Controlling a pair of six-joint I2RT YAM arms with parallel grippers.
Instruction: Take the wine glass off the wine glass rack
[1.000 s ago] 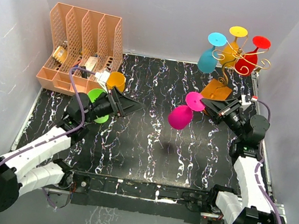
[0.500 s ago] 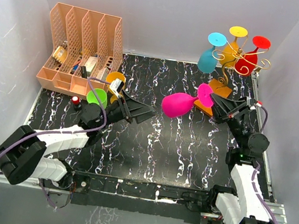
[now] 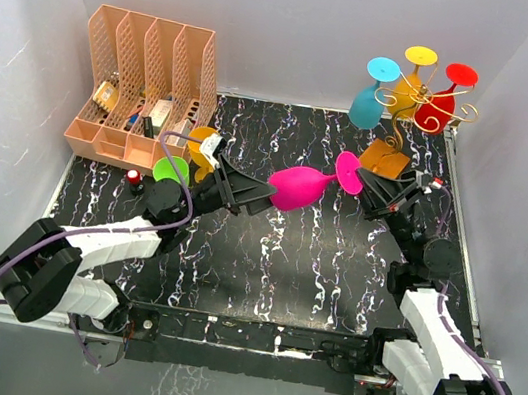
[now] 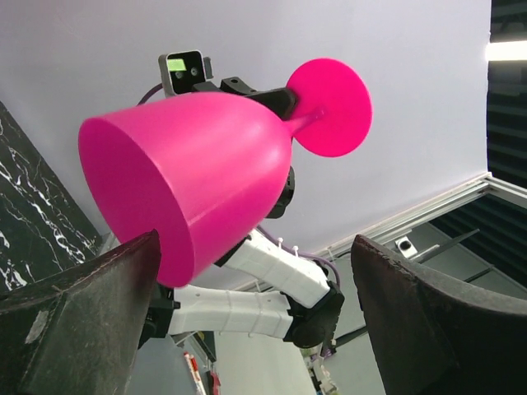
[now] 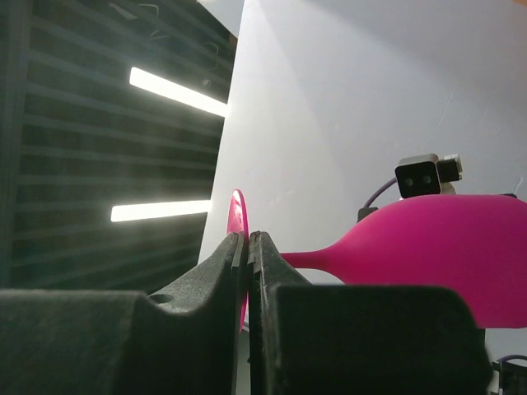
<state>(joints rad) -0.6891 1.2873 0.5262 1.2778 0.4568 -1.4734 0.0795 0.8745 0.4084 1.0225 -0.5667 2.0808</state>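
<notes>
**Colour key: glassware, rack, worktop**
Wine glass [image 3: 298, 187]: solid magenta. Wine glass rack [image 3: 406, 120]: gold wire, orange-brown base. On the rack: cyan glass [image 3: 368, 103], yellow glass [image 3: 419, 56], red glass [image 3: 439, 107]. Worktop [image 3: 313, 267]: black with white marble veining. File organizer [image 3: 147, 46], far left: peach. Near it: green glass [image 3: 169, 170], orange glass [image 3: 203, 137].

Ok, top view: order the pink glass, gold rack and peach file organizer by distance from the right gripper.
1. pink glass, its foot pinched in the right gripper.
2. gold rack, just behind.
3. peach file organizer, far left corner.
</notes>
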